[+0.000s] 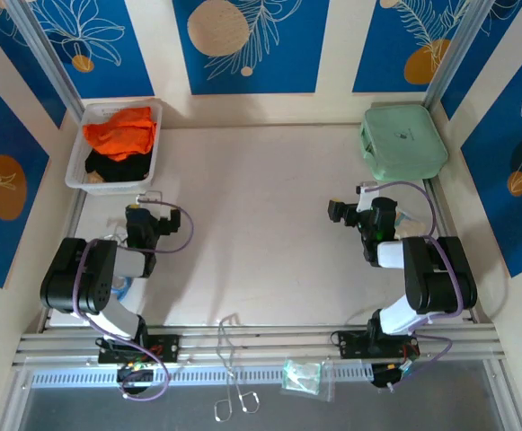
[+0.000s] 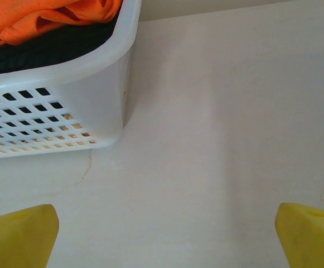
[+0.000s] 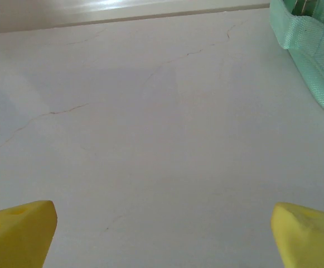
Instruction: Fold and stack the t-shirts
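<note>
T-shirts are lying crumpled in the white basket at the far left of the table; the orange t-shirt is sitting on top of the black garment. I am holding my left gripper fully open and empty, just in front of the basket's near corner. My right gripper is hanging likewise open and empty over bare table, near the mint-green case.

Risks I am weighing:
- A shallow pinch is likely to slip off loose fabric.
- A deep pinch may be catching both garments together.
- A low approach may be striking the basket rim, pushing or tipping the basket.
</note>
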Controlling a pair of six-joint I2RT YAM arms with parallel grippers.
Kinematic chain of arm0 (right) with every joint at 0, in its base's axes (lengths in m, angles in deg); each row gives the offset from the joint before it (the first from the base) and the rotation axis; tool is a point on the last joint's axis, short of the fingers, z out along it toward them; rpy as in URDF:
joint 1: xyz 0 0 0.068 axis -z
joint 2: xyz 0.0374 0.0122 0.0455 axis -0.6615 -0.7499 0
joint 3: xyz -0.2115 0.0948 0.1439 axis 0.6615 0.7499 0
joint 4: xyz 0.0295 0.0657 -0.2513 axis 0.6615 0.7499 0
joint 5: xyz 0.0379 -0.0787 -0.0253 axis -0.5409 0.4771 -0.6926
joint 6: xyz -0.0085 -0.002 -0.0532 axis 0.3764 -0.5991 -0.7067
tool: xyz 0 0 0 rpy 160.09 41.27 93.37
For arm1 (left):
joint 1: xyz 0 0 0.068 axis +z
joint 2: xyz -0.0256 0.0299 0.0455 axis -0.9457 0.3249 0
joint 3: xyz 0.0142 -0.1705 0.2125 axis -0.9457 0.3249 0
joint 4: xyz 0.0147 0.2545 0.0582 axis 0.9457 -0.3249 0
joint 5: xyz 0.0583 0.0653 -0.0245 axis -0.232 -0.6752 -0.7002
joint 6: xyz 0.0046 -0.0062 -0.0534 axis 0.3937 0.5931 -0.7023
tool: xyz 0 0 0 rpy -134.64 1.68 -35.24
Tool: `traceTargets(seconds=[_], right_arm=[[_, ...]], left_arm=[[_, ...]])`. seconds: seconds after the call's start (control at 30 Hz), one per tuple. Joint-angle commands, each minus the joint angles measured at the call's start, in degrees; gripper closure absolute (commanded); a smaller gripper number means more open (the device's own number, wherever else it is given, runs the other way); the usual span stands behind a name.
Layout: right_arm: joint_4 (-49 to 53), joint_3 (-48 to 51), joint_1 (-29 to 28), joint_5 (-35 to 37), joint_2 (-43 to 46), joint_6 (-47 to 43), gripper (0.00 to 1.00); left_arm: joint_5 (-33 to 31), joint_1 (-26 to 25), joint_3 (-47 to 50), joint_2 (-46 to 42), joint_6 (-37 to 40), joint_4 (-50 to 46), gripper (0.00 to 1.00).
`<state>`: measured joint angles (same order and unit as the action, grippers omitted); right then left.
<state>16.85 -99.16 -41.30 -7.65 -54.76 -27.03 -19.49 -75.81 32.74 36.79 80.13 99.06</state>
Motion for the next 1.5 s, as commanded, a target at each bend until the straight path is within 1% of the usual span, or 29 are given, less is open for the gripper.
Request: traceTargets(seconds=[0.0,1.03,1.1,1.13,1.17,1.23,1.27,1.33,1.37,1.4,1.47], right_arm=[[-0.80,-0.48,0.05,0.10,0.33,-0.16,0.01],[-0.80,-0.42,0.14,-0.17,0.34,-0.06,0.01],[-0.27,-0.69,0.41,-0.77,0.98,0.21,0.01],[2.64,-1.50,0.28,-0.74,2.44,0.16,0.01],[8.77,-3.51,0.07,-0.48,5.18,-0.03,0.01],[21.47,-8.95,-0.20,0.71,9.75,0.08,0.01],[26.91,-11.51,-0.29,1.57,11.39,0.14,0.01],[33.71,-15.40,-0.64,3.45,13.22,0.73,0.01],[36.48,-17.10,-0.73,3.70,13.66,1.38,0.01],[39.87,-19.19,-0.82,3.94,13.84,2.25,0.01],[46.05,-23.09,-0.91,4.06,13.40,4.20,0.01]], left_arm=[[0.89,-0.21,-0.59,-0.65,-0.76,1.00,0.01],[0.93,-0.23,-0.60,-0.70,-0.81,0.97,0.01],[-1.03,-0.32,0.04,-1.67,-1.22,1.60,0.01],[-1.93,-0.40,0.56,-3.30,-1.34,1.44,0.01],[-3.10,-0.49,0.97,-6.51,-1.53,-0.63,0.01],[-7.68,-1.20,0.27,-13.93,-2.09,-8.07,0.01],[-10.71,-1.53,-0.93,-18.03,-4.05,-13.01,0.01],[-15.53,-1.46,-5.47,-24.52,-9.94,-25.67,0.01],[-17.87,-1.46,-9.40,-26.47,-12.62,-33.99,0.01],[-18.65,-1.46,-13.59,-27.10,-14.34,-41.12,0.01],[-17.50,-1.46,-21.54,-25.50,-15.11,-51.52,0.01]])
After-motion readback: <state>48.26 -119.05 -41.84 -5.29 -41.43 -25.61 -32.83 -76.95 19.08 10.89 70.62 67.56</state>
